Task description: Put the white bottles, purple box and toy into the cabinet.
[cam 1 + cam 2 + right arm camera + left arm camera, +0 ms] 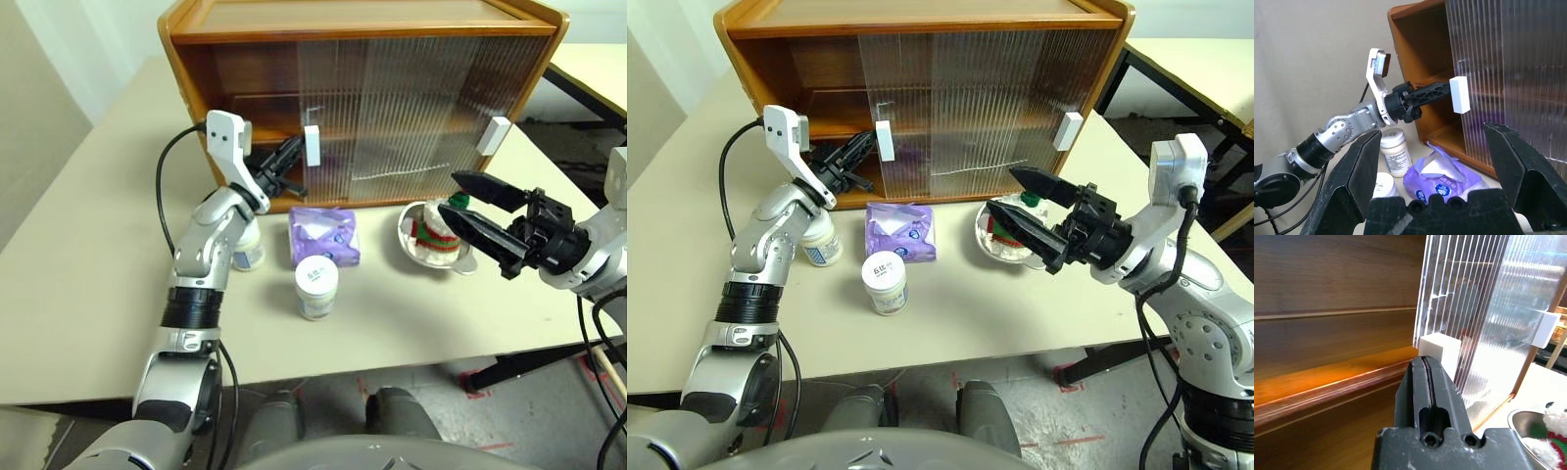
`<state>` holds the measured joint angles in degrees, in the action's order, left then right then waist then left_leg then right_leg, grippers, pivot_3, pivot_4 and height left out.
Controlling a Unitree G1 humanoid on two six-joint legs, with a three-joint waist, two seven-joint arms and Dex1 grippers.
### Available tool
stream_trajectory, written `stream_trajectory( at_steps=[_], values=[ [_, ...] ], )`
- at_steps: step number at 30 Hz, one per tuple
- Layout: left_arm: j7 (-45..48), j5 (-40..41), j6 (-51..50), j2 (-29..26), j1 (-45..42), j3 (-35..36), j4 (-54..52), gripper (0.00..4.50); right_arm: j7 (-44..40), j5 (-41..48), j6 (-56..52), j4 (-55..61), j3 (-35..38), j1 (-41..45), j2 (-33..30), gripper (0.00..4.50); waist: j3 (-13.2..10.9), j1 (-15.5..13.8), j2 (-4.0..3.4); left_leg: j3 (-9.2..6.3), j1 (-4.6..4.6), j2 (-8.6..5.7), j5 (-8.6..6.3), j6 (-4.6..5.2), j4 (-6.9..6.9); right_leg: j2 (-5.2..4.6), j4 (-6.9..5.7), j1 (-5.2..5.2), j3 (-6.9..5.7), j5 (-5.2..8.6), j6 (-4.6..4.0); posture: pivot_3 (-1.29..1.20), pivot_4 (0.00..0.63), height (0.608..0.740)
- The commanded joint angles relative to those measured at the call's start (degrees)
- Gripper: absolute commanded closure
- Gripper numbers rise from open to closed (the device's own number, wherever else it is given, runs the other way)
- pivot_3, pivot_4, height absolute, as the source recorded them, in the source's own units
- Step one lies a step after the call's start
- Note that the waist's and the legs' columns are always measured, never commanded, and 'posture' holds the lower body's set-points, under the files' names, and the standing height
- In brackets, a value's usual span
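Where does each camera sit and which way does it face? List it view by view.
Head pair: high, looking down at the table, cabinet, both arms.
Left wrist: along the shut left gripper at the door's white handle.
Right wrist: between the open right gripper's fingers, toward the left gripper, a jar and the purple pack.
Shared: that handle.

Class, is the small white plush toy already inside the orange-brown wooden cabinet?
No, the small white plush toy sits in a shiny metal bowl outside the orange-brown wooden cabinet.

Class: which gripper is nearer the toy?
Right. The right gripper hovers open near the toy, well above the table; the left gripper, shut, is at the cabinet's door handle.
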<state>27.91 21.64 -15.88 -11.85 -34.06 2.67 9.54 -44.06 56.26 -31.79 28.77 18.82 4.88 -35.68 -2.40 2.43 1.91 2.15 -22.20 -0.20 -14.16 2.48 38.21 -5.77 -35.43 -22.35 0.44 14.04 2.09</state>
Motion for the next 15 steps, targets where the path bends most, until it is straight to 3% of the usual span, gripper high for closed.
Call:
stream_trajectory(
  at_steps=[1,15],
  values=[
    [1.2,-1.2,0.8,1.0,-1.8,-1.4,2.1,4.48,0.3,-0.2,1.0,0.9,0.7,-0.6,0.1,0.0,0.0,0.0,0.0,0.0,0.0,0.0,0.0,0.0,0.01,0.01,0.0,0.0,0.0,0.0,0.01,-0.18,0.0,0.74],
    [4.1,-2.5,2.3,5.1,-5.1,-3.4,6.0,4.48,1.4,0.0,1.4,1.8,1.0,-1.6,0.1,0.0,0.0,1.2,0.0,0.01,-0.03,-0.01,0.02,0.04,0.06,0.02,0.0,0.01,0.04,-0.04,0.05,-0.2,0.0,0.74]
  ],
)
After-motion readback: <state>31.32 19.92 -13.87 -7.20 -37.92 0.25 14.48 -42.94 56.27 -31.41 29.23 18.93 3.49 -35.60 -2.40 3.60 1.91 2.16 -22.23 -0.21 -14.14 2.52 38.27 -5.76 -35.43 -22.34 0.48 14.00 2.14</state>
